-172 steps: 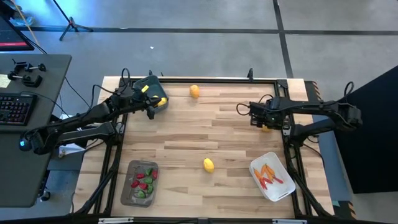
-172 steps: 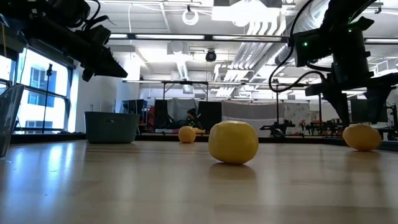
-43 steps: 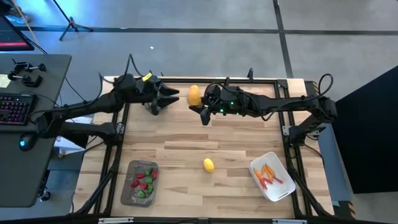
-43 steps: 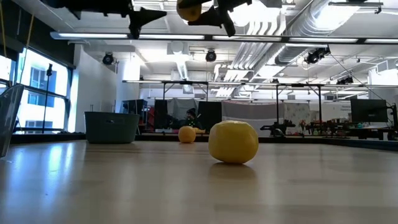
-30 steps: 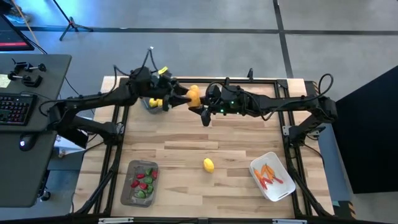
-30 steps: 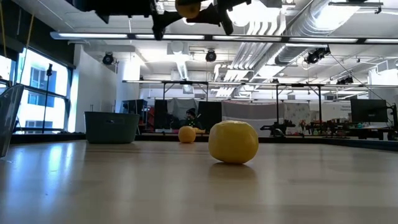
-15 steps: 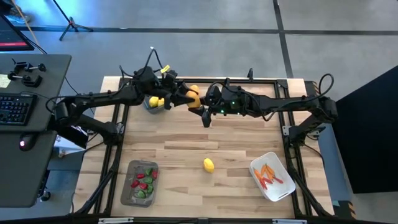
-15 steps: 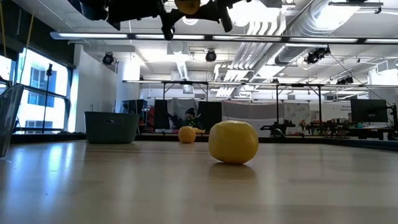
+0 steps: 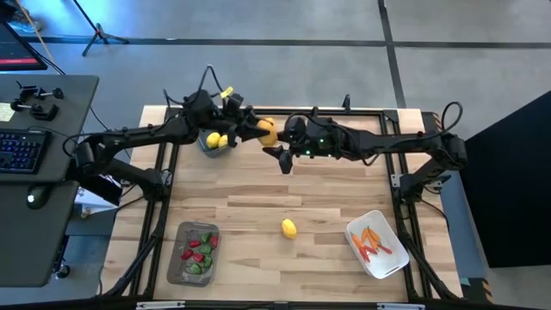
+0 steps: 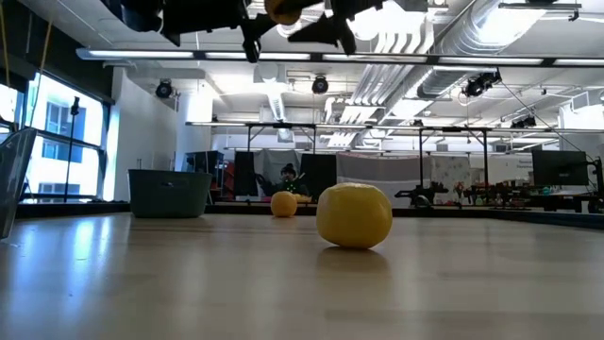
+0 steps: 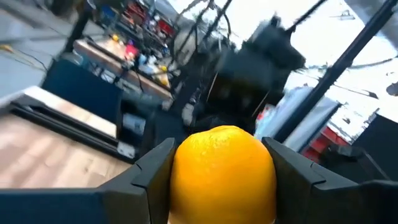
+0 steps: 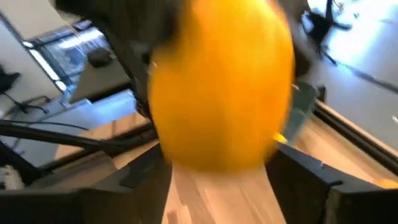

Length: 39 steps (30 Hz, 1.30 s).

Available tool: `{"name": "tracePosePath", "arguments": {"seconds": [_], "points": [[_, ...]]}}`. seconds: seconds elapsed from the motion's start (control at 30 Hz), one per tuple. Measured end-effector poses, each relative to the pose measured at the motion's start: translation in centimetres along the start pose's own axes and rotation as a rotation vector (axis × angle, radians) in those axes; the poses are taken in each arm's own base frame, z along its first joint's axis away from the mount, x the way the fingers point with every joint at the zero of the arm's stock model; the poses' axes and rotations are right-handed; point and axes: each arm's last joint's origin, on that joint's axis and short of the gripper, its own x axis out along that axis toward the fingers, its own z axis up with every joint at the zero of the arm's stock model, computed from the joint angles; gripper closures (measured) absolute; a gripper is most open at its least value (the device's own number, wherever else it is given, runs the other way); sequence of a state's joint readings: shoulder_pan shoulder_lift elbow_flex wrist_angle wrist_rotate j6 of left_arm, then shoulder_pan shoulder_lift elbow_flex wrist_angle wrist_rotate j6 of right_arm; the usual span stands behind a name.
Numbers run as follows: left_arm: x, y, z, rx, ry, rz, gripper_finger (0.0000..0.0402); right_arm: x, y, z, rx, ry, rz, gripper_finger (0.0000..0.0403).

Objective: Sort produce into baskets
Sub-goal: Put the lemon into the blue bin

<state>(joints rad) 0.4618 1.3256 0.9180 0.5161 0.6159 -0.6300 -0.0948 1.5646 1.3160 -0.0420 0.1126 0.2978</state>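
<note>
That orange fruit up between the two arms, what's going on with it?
It is a handover in mid-air. The left gripper has its fingers on either side of the orange fruit, while the right gripper sits against its other side with fingers spread apart. Just beside them, the blue-grey tub holds two lemons. One lemon lies loose mid-table, red and green pieces fill the grey tray, and orange sticks lie in the white tub.

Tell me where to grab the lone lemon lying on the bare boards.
Take the lemon across its narrow middle, coming straight down from above. It looks oval, lies on the table, and nothing stands close, so there is probably room on either side.
</note>
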Motion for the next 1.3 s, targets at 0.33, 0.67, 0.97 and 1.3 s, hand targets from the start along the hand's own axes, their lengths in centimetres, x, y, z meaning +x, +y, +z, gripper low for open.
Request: {"name": "tracePosePath", "arguments": {"seconds": [0.33, 0.67, 0.97, 1.3], "points": [[-3.2, 0.9, 2.5, 0.065, -0.074, 0.102, 0.0224, 0.1, -1.3, -0.7, 0.007, 0.094, -0.051, 0.0121], [-10.5, 4.9, 1.0, -0.054, 0.170, 0.706, 0.0225, 0.1, -1.4, -0.8, 0.012, 0.097, -0.066, 0.0147], [-15.3, 10.0, -1.5, -0.188, 0.429, 1.143, 0.0228, 0.1, -1.7, -0.8, 0.012, 0.094, -0.100, 0.0169], [-16.6, 13.8, -3.9, -0.283, 0.622, 1.333, 0.0224, 0.1, -1.7, -0.7, 0.012, 0.094, -0.097, 0.0176]]}}
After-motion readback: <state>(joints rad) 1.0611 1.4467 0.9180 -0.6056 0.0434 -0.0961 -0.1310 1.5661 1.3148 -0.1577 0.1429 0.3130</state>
